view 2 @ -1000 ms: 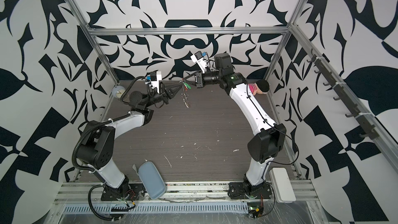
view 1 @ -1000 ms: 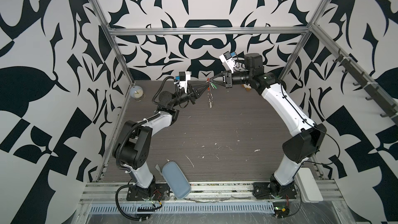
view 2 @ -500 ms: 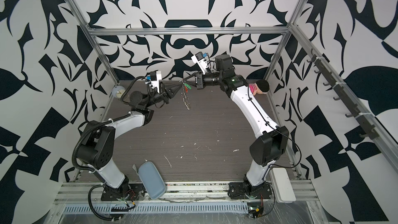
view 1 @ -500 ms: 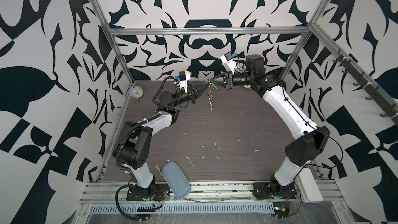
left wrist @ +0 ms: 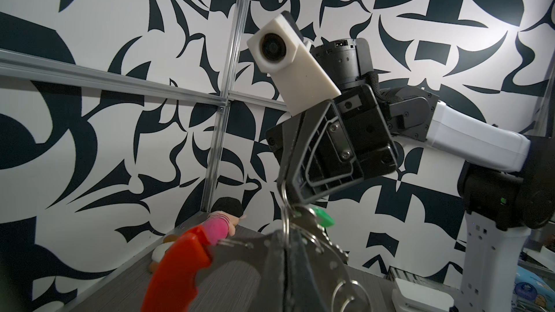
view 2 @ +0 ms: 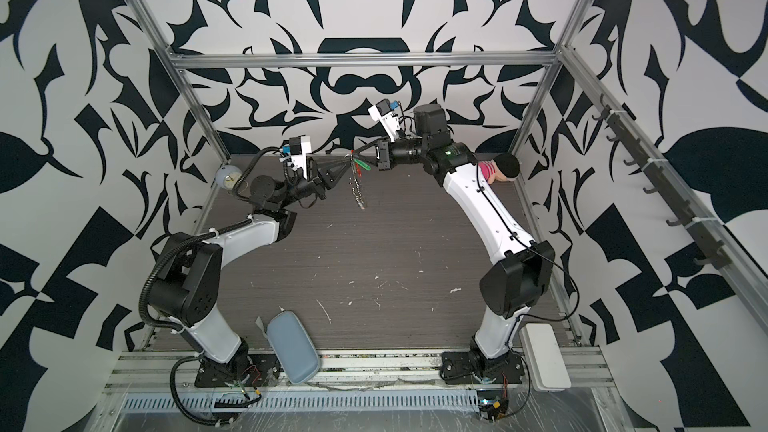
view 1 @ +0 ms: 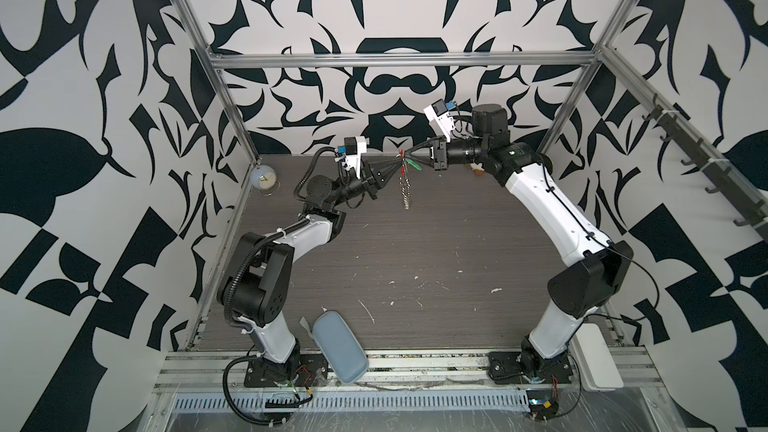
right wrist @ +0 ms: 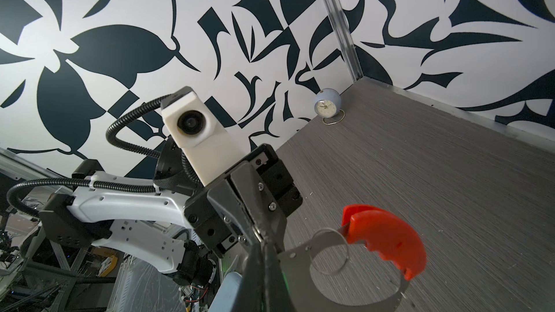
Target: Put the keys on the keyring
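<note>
The keys point(view 1: 414, 164), 1 small silver metal key on a bright green rectangular plastic tag, hang in the air above the far middle of the dark wood-grain table point(view 1: 415, 268). They touch the top of the keyring point(view 1: 404, 187), a large oval metal loop with a red plastic bar and many small silver rings dangling. Both are where they were 1 second ago.

The right gripper point(view 1: 409, 157) reaches in from the right, fingers pressed together just above the green tag. Whether they pinch the key or a small ring I cannot tell. The left gripper point(view 1: 392, 168) comes from the left, pinching the keyring's flat metal band. Neither pincer has widened since then. Only the right arm's elbow has shifted slightly toward the near right.

Any print on the tag is too small to read, as are the dial marks on the round pale blue alarm clock point(view 1: 265, 178) in the far left corner. A soft doll in pink stripes point(view 2: 496, 168) lies in the far right corner. A grey-blue oblong case point(view 1: 340, 351) overhangs the near edge, and a white box point(view 1: 596, 363) sits at the near right.
</note>
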Controlling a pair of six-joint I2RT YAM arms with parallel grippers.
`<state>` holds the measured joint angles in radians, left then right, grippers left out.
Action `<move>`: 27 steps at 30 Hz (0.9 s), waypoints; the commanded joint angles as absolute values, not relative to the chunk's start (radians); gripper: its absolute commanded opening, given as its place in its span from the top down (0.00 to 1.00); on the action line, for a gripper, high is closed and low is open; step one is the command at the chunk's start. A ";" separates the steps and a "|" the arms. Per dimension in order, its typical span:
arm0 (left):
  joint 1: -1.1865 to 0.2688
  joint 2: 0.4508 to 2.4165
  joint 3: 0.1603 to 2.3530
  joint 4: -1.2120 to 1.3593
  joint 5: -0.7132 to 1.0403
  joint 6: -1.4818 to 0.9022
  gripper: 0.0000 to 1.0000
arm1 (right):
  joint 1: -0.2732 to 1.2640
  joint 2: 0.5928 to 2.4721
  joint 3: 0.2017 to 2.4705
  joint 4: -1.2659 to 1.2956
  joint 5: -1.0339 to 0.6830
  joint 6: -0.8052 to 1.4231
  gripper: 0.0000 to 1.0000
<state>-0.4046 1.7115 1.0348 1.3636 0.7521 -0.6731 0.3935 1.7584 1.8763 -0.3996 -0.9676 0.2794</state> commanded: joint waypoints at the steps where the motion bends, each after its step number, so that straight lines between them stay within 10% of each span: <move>1: -0.410 1.711 1.065 1.439 0.762 -0.673 1.00 | 0.399 1.771 1.920 -0.426 -0.931 0.290 1.00; 27: -0.410 1.694 1.056 1.331 0.716 -0.604 1.00 | 0.396 1.661 1.798 -0.296 -0.891 0.324 1.00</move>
<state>-0.4072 1.7161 1.0348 1.2964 0.7288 -0.6151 0.3923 1.7195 1.8008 -0.3634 -0.8982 0.3195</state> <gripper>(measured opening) 0.039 0.048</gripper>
